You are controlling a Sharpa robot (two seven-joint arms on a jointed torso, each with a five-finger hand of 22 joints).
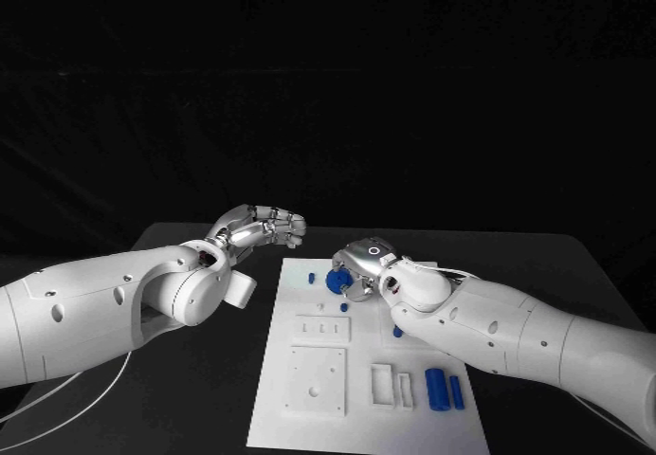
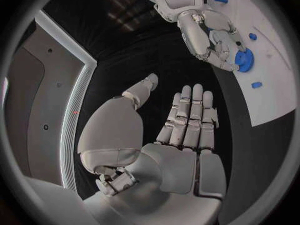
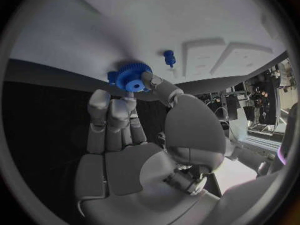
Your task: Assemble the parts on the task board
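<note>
Right hand is pinching the blue gear at the task board's far edge; I'm keeping it level, down on the board before letting go; left hand is hovering released beside the board's left edge.

The black table in front of me is matte and dark, its far edge straight and its far right corner rounded. Behind that far edge hangs a black backdrop, creased in faint folds. A thin white cable runs in a loose curve over the table's near left corner, towards its near edge.
</note>
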